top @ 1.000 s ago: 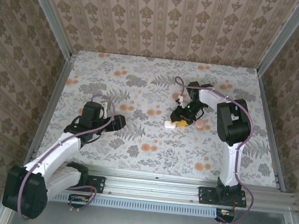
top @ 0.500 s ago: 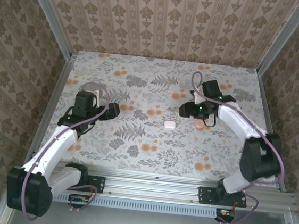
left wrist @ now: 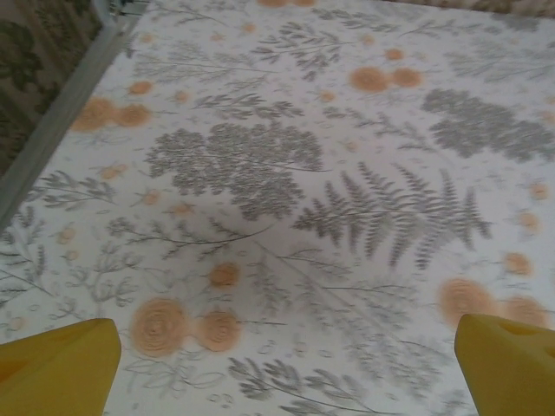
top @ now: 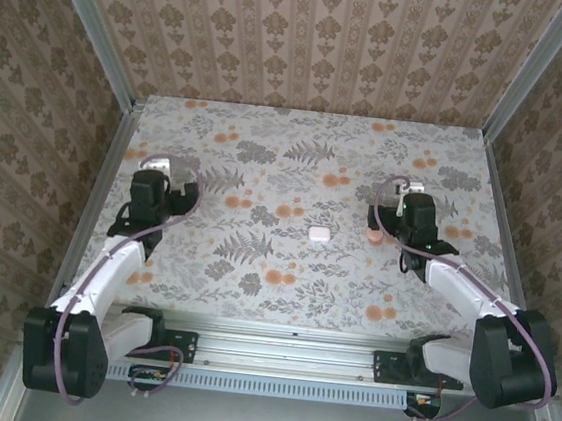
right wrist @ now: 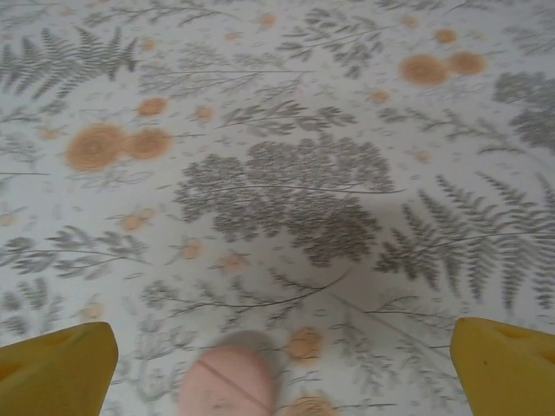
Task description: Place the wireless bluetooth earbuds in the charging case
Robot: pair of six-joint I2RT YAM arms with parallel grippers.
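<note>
The charging case (top: 320, 235) is a small white rounded box lying shut on the floral tabletop, near the middle. The earbuds are hidden. My left gripper (top: 168, 170) is far to the left of the case. In the left wrist view it (left wrist: 286, 368) is open, with its yellow fingertips (left wrist: 61, 364) wide apart over bare cloth. My right gripper (top: 401, 193) is to the right of the case and apart from it. In the right wrist view it (right wrist: 282, 373) is open, yellow fingertips (right wrist: 507, 364) spread, holding nothing.
A pink round disc (top: 374, 235) lies just right of the case, and it appears blurred low between the right fingers as the disc (right wrist: 230, 381). Metal rails and patterned walls (top: 103, 182) close in the table on three sides.
The right gripper has let go beside the case, opened wide and drawn back to the right. The left arm has pulled back to the left and opened fully. The case has stayed put.
</note>
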